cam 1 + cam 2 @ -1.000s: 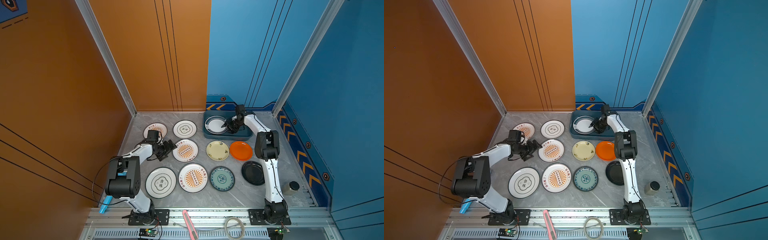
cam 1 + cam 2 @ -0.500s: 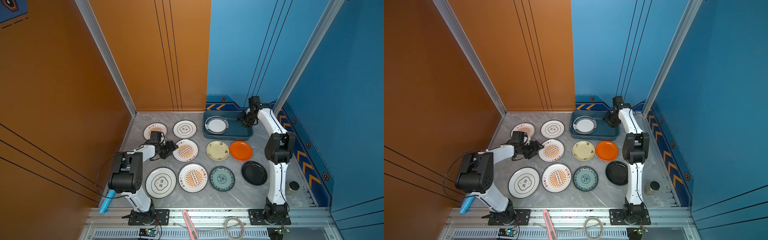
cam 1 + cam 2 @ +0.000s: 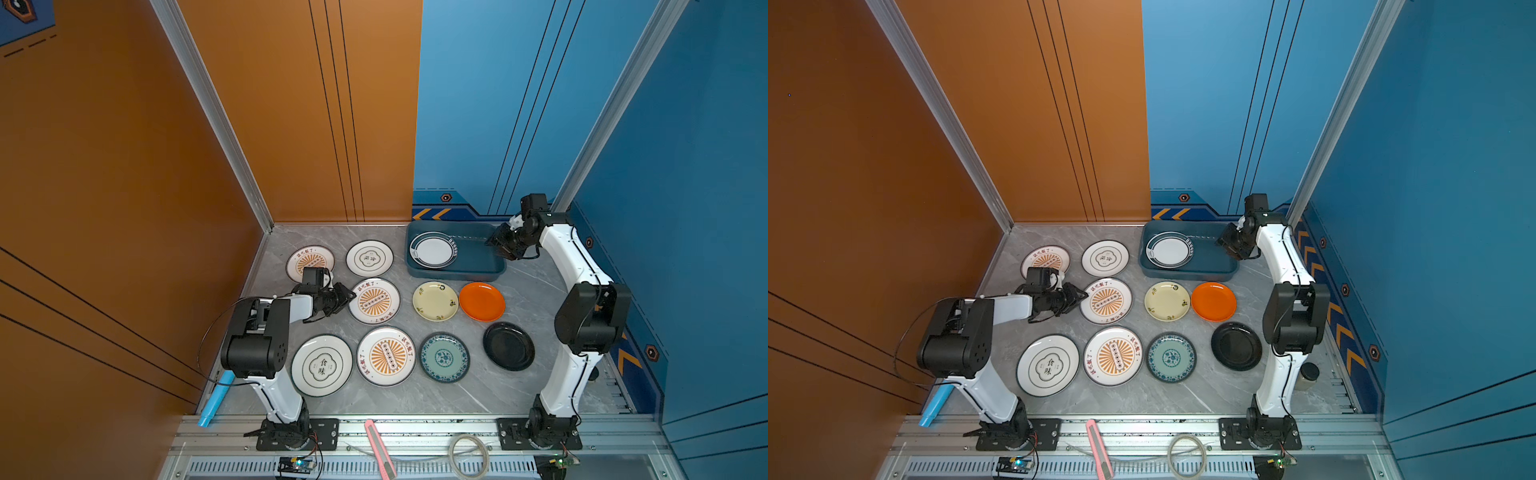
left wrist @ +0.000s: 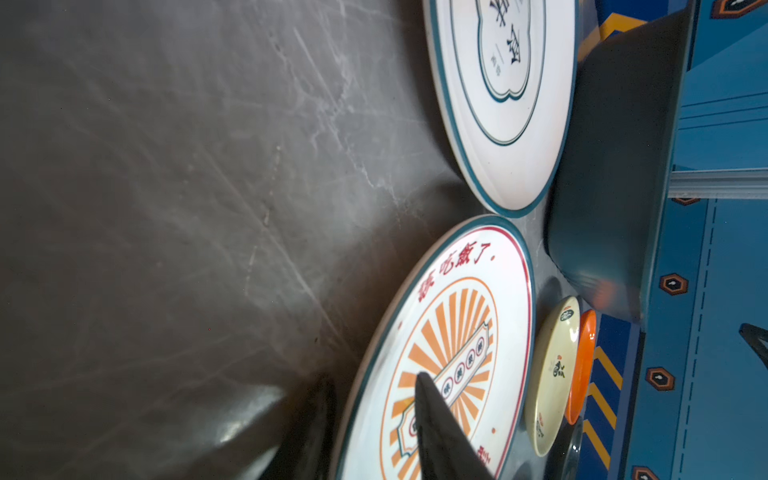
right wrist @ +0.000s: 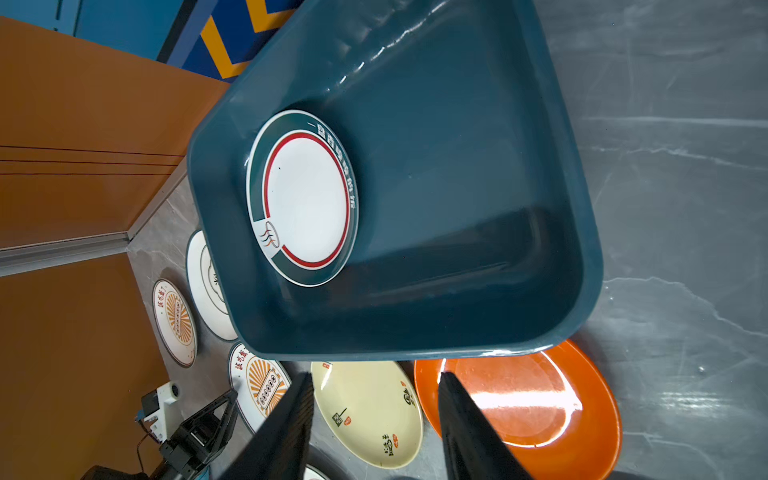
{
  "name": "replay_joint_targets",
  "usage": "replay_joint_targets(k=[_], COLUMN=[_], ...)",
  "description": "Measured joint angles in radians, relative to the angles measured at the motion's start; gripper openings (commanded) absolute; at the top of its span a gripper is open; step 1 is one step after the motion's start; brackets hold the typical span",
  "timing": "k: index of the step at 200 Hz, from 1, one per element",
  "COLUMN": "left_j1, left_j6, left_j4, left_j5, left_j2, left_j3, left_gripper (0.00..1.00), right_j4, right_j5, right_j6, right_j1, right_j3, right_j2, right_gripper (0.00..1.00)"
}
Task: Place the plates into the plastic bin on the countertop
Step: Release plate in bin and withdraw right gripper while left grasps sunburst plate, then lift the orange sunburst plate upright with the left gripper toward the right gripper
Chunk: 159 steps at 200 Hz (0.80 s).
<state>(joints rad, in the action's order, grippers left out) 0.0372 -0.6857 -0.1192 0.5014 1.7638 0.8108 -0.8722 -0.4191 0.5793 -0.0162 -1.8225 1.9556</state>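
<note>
Orange sunburst plate [image 3: 374, 301], rim between fingers of the outstretched left gripper [image 3: 350, 296], grip unclear; right gripper [image 3: 491, 242], spread and empty, hangs over the plastic bin [image 3: 457, 274]

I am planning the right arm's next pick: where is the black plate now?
In both top views the black plate lies on the right of the countertop, with the teal-patterned plate to its left and the orange plate just behind it.
</note>
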Motion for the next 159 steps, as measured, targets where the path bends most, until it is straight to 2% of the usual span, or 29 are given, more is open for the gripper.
replay_joint_targets(k=[28,53,61,114,159], left_j1=[0.000,0.010,0.011,0.006,-0.031], left_j6=[0.024,0.047,0.049,0.062,0.069], left_j4=[0.006,0.014,0.020,0.111,0.239], left_j5=[0.005,0.053,0.057,0.061,0.055], left_j2=[0.007,0.007,0.007,-0.030,-0.119], left_j3=[-0.005,-0.005,-0.006,-0.005,0.010], left_gripper=[0.10,0.05,0.00,0.00,0.00], right_j4=[0.018,0.023,0.027,0.051,0.083], right_j5=[-0.007,-0.019,-0.024,-0.053,-0.103], right_j6=[0.000,0.000,0.000,0.000,-0.006], right_j1=[0.001,0.001,0.003,0.030,0.089], right_j3=[0.032,0.041,0.041,0.060,0.103], right_j2=[-0.011,-0.028,-0.033,-0.058,-0.078], right_gripper=[0.51,0.51,0.51,0.51,0.52])
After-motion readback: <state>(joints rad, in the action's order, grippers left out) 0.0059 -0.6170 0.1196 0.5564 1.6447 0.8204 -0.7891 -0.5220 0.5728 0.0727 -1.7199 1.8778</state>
